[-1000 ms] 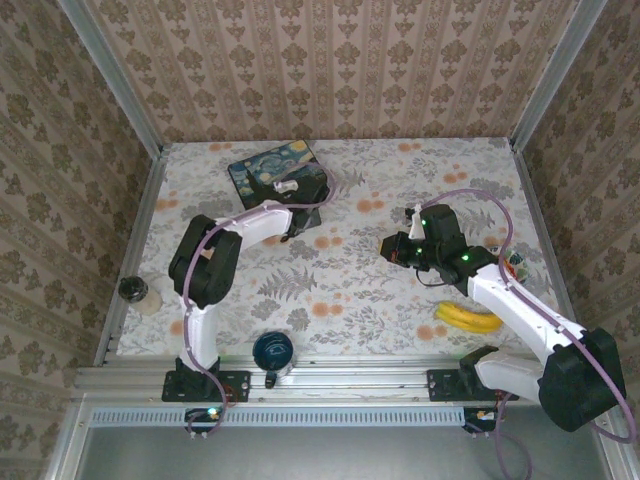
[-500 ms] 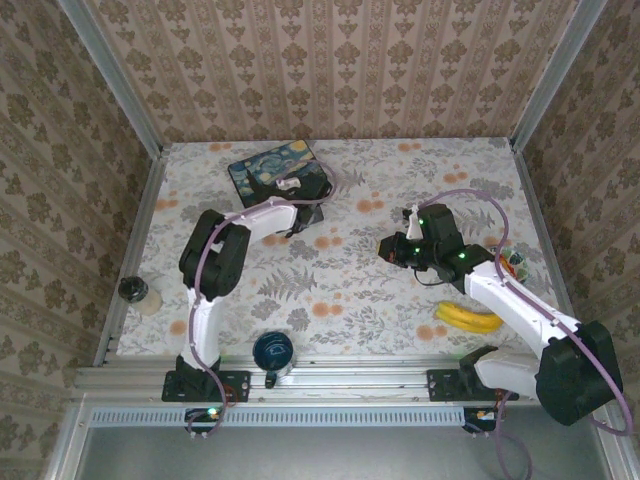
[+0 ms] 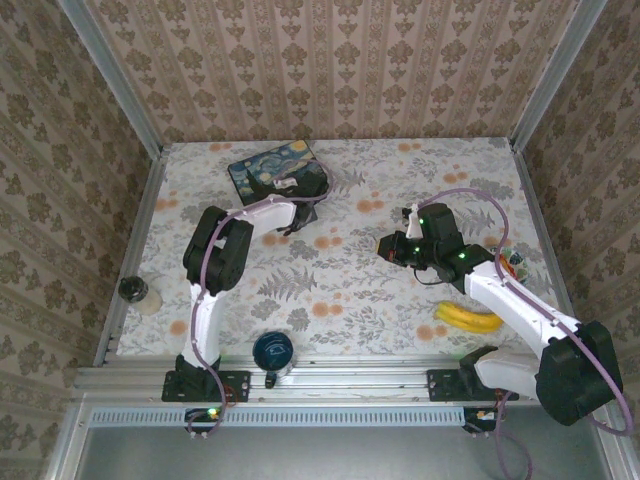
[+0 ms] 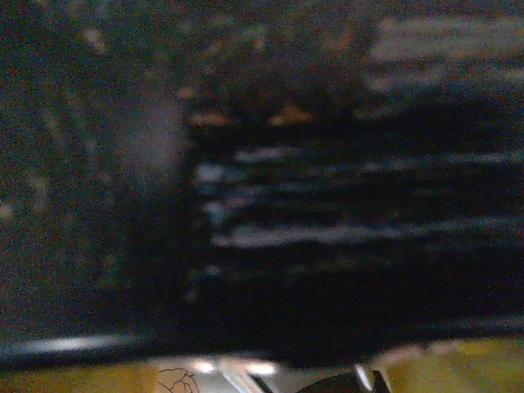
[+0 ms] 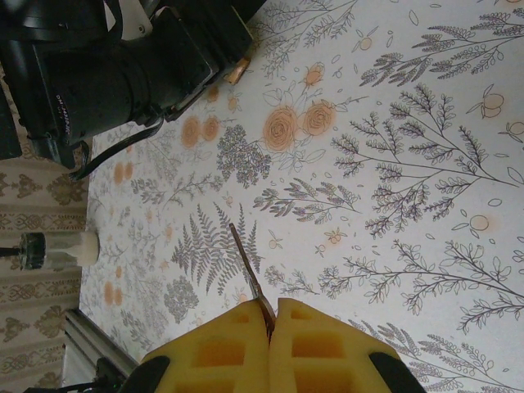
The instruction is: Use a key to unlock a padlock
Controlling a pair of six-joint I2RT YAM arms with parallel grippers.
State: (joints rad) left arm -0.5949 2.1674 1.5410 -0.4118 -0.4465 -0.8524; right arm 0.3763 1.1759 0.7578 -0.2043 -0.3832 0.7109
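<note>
Pinches the slim dark metal key [image 5: 249, 270], likely light, stiff and slippery, by its head in the closed right hand [image 5: 270, 315] above the floral worktop [image 5: 426, 164]; the left hand [image 3: 298, 216] is partly open; cannot tell whether it is closing.

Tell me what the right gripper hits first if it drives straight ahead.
Likely the left arm's black wrist, across bare tablecloth; the held key aims there from the right gripper. Depth unclear.
</note>
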